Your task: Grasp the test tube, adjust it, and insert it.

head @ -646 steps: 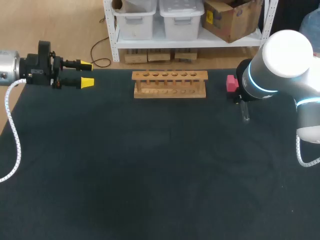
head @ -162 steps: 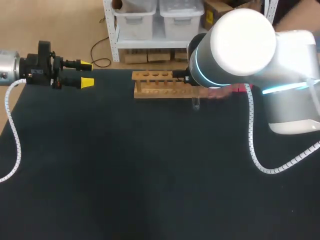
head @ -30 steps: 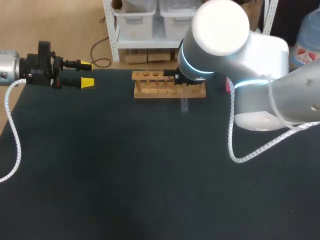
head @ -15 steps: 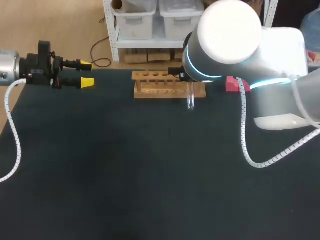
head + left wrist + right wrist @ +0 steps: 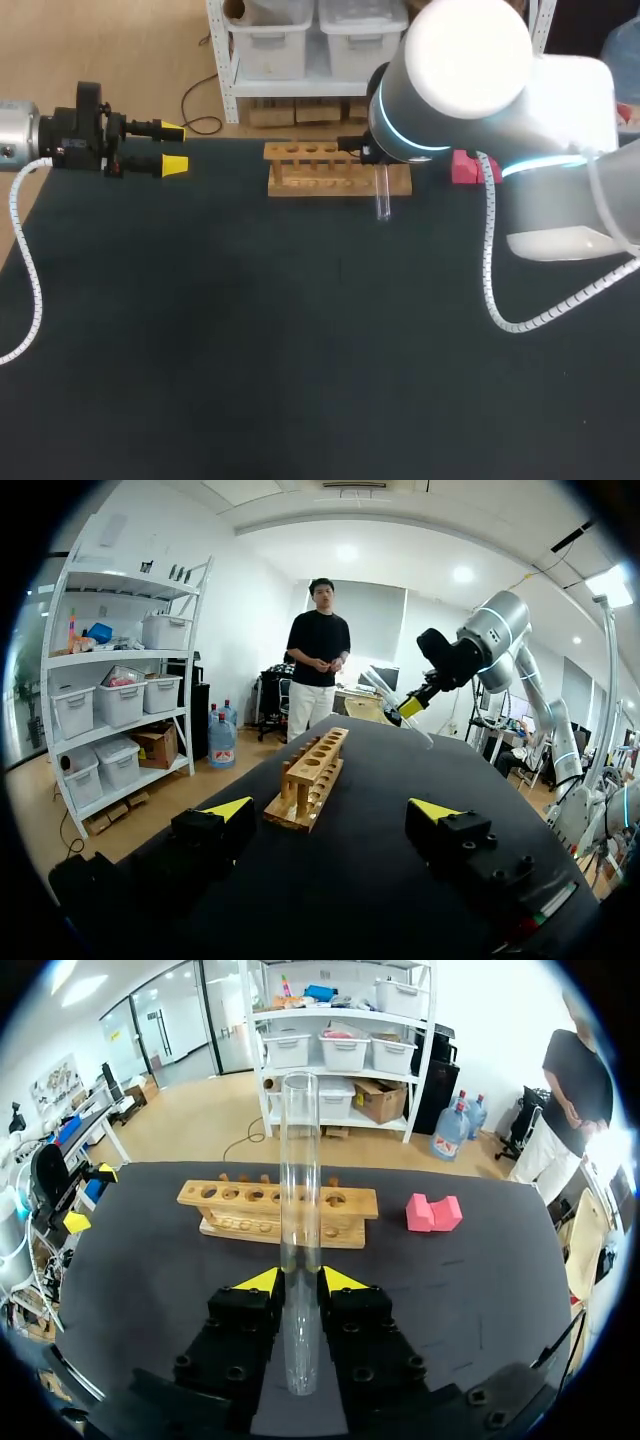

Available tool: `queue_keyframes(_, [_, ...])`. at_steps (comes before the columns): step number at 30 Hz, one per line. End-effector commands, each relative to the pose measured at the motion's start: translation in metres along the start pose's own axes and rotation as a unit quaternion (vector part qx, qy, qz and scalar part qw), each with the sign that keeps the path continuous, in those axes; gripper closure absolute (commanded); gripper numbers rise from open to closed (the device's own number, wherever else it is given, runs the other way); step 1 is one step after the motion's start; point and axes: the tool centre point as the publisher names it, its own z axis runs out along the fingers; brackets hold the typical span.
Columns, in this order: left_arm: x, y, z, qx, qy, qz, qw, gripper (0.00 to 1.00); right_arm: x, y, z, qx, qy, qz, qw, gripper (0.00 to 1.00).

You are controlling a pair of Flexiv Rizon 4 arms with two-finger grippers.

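Head view over the last twenty-odd seconds: brings the test tube (image 5: 382, 195) from the right side by the pink block (image 5: 463, 166) across to the rack (image 5: 338, 170). Within the last second, nudges it a little back toward the right, then holds, with no visible shift in the last half second. Reads as alignment hunting over the right-end holes, not insertion yet. No hole occupied.

Left claw (image 5: 172, 147): parked upper left of the head view, released, nothing between the fingers, same pose in every frame.

Right claw (image 5: 300, 1280): clenched on the test tube (image 5: 300, 1230), both yellow tips pressing it from two sides. Runs straight out between the fingers, well ahead of the tips and also back past them toward the wrist. Points at the rack (image 5: 278, 1210) ahead of the claw, roughly at its middle holes in that view. Pink block (image 5: 432, 1212) beside the rack's end.

Head view puts the tube upper centre, just under the right wrist, overlapping the rack's front face near its right end. Left wrist view shows it tilted (image 5: 400, 705), held clear above the tabletop (image 5: 300, 350), near the far end of the rack (image 5: 312, 775).

Probably needs squaring upright over a hole before going down.
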Motion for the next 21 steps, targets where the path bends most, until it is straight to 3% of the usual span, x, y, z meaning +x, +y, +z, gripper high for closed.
queue_keyframes(1, [0.0013, 0.0002, -0.0001, 0.0, -0.001, 0.002, 1.0, 0.0, 0.0006, -0.0002, -0.0005, 0.0, -0.001, 0.0, 1.0, 1.0])
queue_keyframes(16, [0.0013, 0.0002, -0.0001, 0.0, -0.001, 0.002, 1.0, 0.0, 0.0006, -0.0002, -0.0005, 0.0, -0.001, 0.0, 1.0, 1.0])
queue_keyframes(21, [0.0013, 0.0002, -0.0001, 0.0, -0.001, 0.002, 1.0, 0.0, -0.0064, 0.0054, 0.0045, 0.01, -0.04, 0.037, 0.998, 1.0])
